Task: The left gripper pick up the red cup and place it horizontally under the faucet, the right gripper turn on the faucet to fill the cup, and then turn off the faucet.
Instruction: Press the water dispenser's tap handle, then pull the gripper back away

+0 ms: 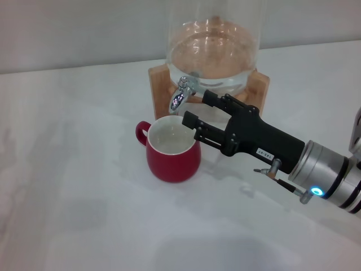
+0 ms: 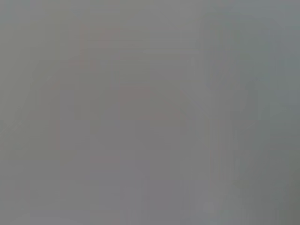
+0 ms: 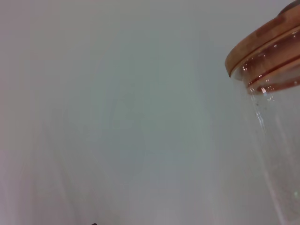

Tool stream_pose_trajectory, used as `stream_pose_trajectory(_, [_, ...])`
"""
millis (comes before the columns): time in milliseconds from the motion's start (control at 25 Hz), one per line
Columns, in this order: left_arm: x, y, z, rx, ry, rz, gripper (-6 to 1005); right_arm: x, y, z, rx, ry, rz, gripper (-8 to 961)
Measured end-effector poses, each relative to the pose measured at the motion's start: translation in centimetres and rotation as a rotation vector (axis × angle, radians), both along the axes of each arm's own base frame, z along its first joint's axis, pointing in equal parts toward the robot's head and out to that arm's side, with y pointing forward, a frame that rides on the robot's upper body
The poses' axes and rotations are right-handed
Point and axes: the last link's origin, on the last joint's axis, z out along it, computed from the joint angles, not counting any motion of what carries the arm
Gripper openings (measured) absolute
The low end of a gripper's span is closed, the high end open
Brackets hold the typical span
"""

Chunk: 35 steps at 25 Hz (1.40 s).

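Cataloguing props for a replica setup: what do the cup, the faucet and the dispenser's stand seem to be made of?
Red cup: probably glazed ceramic, glossy with a white inside. Faucet: shiny chrome-look metal, mirror reflections. Stand: light wood, apparently unpainted.

The red cup (image 1: 173,149) stands upright on the white table, glossy dark red with a white inside, its loop handle pointing to the robot's left. The faucet (image 1: 181,93), a small chrome spigot with a downward spout, juts from the glass dispenser just above the cup's far rim.
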Motion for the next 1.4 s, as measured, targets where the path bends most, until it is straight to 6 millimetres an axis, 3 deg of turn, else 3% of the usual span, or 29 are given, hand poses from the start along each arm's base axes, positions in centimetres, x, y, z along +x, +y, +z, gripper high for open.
stream_pose_trajectory(520, [0.0,0.1,0.0,-0.002,0.002,0.001,428,0.0,-0.1,0.3,0.006,0.009,0.013,792])
stream_pose_trajectory(920, [0.0,0.1,0.0,-0.003,0.002,0.001,428,-0.1,-1.6,1.1,0.011,0.072,0.067,791])
stream_pose_trajectory(1400, [-0.2,-0.1,0.0,-0.005,0.005,0.006,428,1.0,-0.3,3.5,0.109,0.086,0.018,791])
